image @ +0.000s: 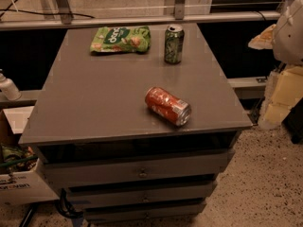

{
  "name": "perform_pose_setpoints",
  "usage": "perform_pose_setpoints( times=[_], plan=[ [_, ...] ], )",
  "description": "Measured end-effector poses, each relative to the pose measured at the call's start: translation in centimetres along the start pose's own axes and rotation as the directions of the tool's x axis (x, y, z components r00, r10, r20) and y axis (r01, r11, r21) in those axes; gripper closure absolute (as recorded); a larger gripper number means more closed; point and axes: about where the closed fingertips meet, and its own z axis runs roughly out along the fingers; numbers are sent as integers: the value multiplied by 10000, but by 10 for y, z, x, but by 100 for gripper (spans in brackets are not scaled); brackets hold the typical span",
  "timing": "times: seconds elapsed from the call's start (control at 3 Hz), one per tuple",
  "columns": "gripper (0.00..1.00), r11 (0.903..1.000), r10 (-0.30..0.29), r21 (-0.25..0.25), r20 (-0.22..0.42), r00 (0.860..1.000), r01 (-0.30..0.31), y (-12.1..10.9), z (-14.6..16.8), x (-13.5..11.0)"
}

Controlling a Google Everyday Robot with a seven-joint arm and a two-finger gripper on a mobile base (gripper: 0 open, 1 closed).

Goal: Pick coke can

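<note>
The coke can, red-orange with white markings and a silver end, lies on its side near the front right of the grey table top. My gripper, pale cream below the white arm, hangs at the right edge of the camera view. It is off the table's right side, well apart from the can.
A green can stands upright at the back of the table, with a green snack bag to its left. The table has drawers below. A white box and a bottle are at the left. A rail runs behind.
</note>
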Motion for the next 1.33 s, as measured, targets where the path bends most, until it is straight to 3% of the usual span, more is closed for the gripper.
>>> perform_pose_setpoints(
  times=[0.33,0.67,1.33],
  plan=[
    [0,9856,-1544,-628,474,9869,1572,5,16,-24],
    [0,9747,-2044,-798,596,9771,2087,11,25,-47],
    [0,9967,-767,-219,424,9962,777,28,44,-96]
  ],
)
